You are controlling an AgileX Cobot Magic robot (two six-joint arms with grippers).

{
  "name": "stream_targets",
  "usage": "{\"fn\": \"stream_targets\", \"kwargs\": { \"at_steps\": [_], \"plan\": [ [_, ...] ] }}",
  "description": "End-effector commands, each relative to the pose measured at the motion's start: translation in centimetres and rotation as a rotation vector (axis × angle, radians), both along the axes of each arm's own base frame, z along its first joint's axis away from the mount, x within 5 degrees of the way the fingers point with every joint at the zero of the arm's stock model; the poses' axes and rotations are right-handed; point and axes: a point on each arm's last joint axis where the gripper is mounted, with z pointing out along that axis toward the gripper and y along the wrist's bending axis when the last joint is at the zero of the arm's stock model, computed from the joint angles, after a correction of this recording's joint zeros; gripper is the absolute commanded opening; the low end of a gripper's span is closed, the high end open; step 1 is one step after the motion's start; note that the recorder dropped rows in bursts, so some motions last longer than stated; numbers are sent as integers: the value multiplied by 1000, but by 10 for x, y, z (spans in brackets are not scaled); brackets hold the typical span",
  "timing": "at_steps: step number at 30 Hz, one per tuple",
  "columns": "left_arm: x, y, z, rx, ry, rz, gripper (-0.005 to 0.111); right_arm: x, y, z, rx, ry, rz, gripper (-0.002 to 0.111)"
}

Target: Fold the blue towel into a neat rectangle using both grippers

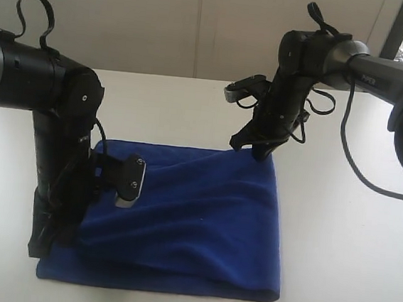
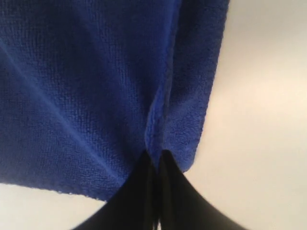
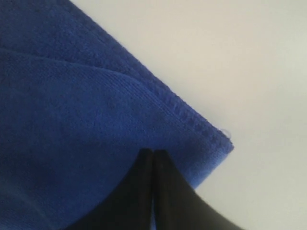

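Down at the near left corner, the black finger-jawed left gripper (image 2: 156,160) is pressed closed. Its jaws pinch the thin stitched edge of the deep royal-blue plush microfibre towel (image 1: 202,215), probably to get a hold for carrying that corner across. The black right gripper (image 3: 152,155) stands at the far right corner with its jaws fully together and its tips on the cloth. Whether any fabric is caught between them cannot be told. It may be there to anchor that corner. The towel lies on the plain white tabletop (image 1: 347,265), looks already doubled, and has loose ridges across its upper layer, so it is not yet a neat rectangle.
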Motion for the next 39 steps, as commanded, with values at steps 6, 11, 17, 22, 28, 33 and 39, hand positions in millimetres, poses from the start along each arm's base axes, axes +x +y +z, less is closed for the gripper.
{"fn": "stream_targets", "kwargs": {
  "at_steps": [6, 11, 17, 22, 28, 33, 39],
  "plan": [
    [-13, 11, -11, 48, 55, 9, 0, 1, -1, 6, 25, -12, -5, 0],
    [-11, 11, -11, 46, 35, 3, 0, 1, 0, 6, 35, -11, -1, 0],
    [-11, 11, -11, 45, 34, 3, 31, 1, 1, 6, 39, -10, -3, 0],
    [-12, 11, -7, 38, 21, 14, 57, 1, 1, 6, 46, -10, 3, 0],
    [-16, 6, 0, -29, 38, 53, 56, 1, 2, 6, 49, -11, 2, 0],
    [-16, 3, 0, -61, 47, 48, 50, 1, 2, 6, 51, -11, 1, 0],
    [-15, 2, -8, -51, 64, 35, 49, 1, 2, 6, 52, -11, 1, 0]
  ]
}}
